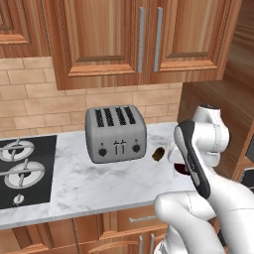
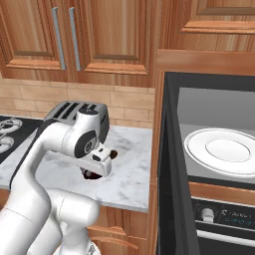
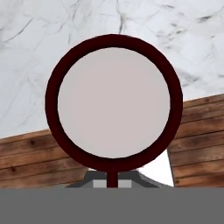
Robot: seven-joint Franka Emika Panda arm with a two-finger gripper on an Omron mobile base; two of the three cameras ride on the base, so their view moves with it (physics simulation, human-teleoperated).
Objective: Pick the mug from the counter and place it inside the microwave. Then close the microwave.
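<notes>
The dark red mug (image 3: pixel 113 103) stands straight under my hand in the hand view, its pale inside facing up and its handle toward the bottom edge. It rests on the white marble counter (image 1: pixel 99 183) near the right front edge, a sliver of the mug (image 1: pixel 180 169) showing behind my forearm. My gripper (image 2: pixel 94 168) hangs low, right over the mug (image 2: pixel 90 175); its fingers are hidden, so their state does not show. The microwave (image 2: pixel 219 107) is at the right, with its dark door (image 2: pixel 168 194) swung open and the white round plate (image 2: pixel 223 149) inside.
A silver four-slot toaster (image 1: pixel 115 134) sits at the back of the counter, with a small brown lump (image 1: pixel 158 154) between it and the mug. A black hob (image 1: pixel 22 168) lies at the left. Wooden wall cabinets (image 1: pixel 144 39) hang overhead.
</notes>
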